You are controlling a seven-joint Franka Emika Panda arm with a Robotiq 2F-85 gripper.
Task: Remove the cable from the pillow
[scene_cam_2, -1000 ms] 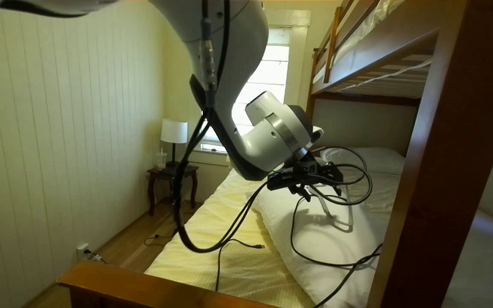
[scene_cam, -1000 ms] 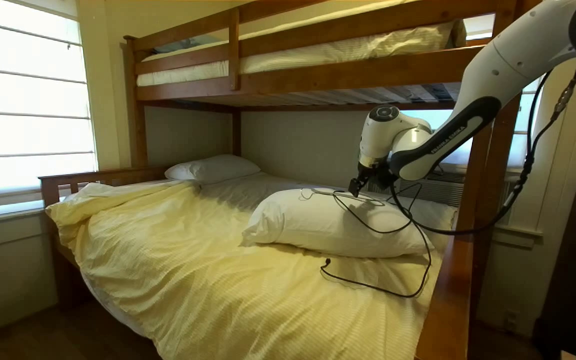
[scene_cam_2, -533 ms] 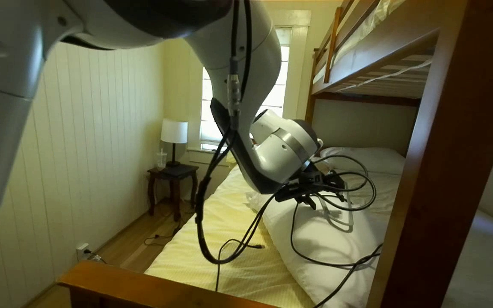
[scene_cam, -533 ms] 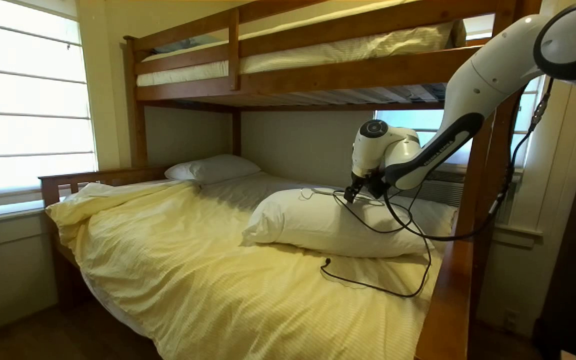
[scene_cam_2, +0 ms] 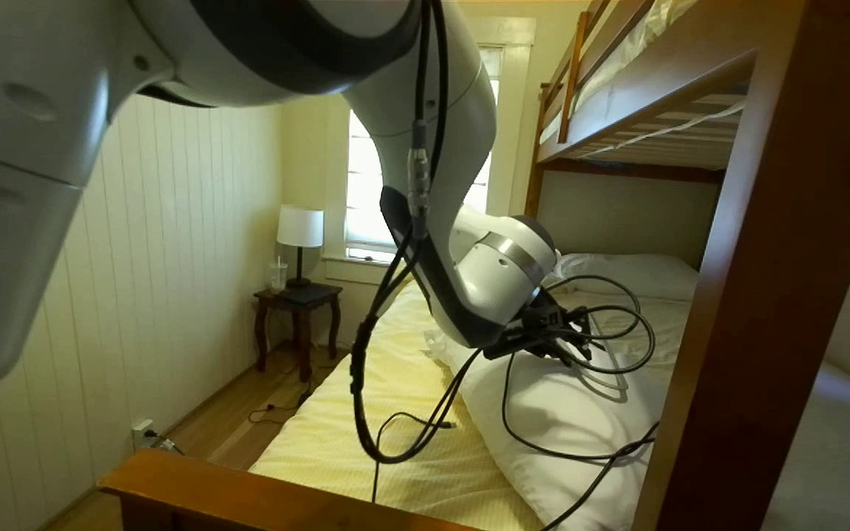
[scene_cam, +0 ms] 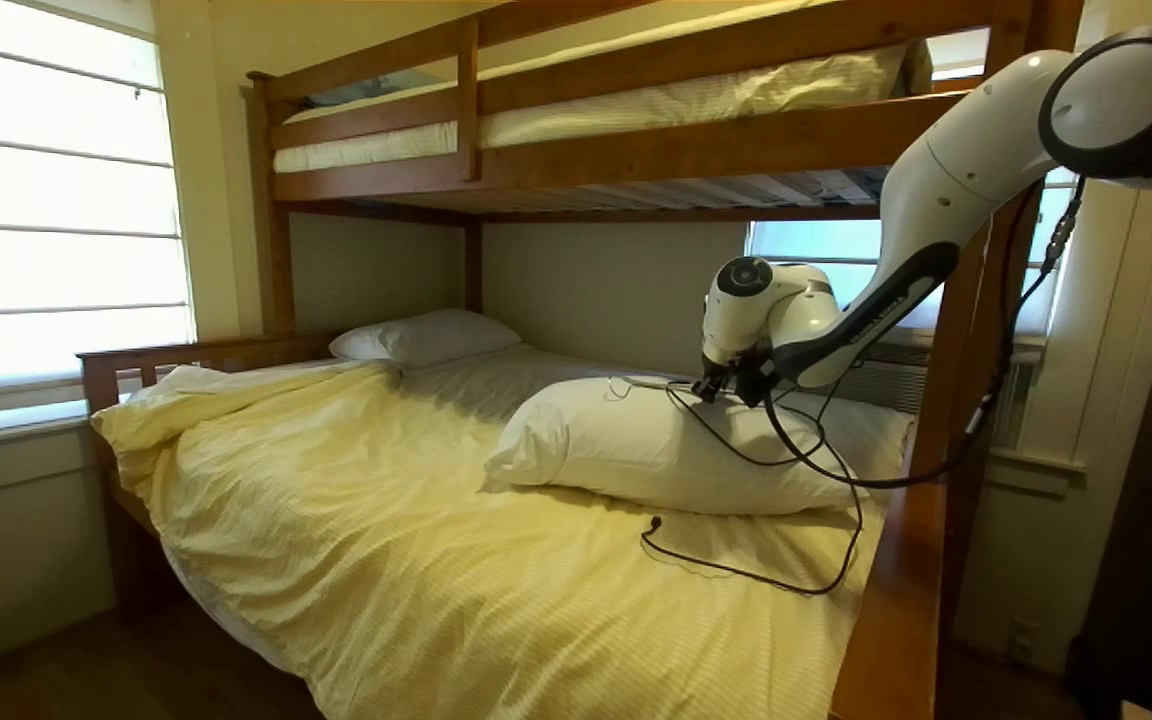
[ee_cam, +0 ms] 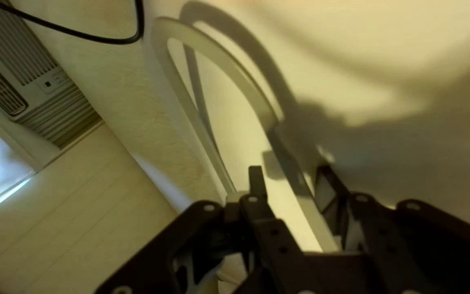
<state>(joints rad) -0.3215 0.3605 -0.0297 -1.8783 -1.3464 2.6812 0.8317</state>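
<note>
Lit by daylight through a shaded window (scene_cam: pixel 56 270); walled in pale vertical boards (scene_cam_2: pixel 196 243); floored in wood (scene_cam_2: pixel 222 428). Furnished with a brown wooden bunk bed (scene_cam: pixel 636 152) and, in an exterior view, a dark nightstand (scene_cam_2: pixel 298 306) bearing a white-shaded lamp (scene_cam_2: pixel 300 226). Fitted with a louvred air conditioner (ee_cam: pixel 10 49), seen in wrist view.

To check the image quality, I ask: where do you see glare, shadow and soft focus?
In an exterior view, the window is washed out almost white; in the wrist view, the pale loop casts a dark shadow on the pillow, and the jaws look dark with slightly soft edges.
</note>
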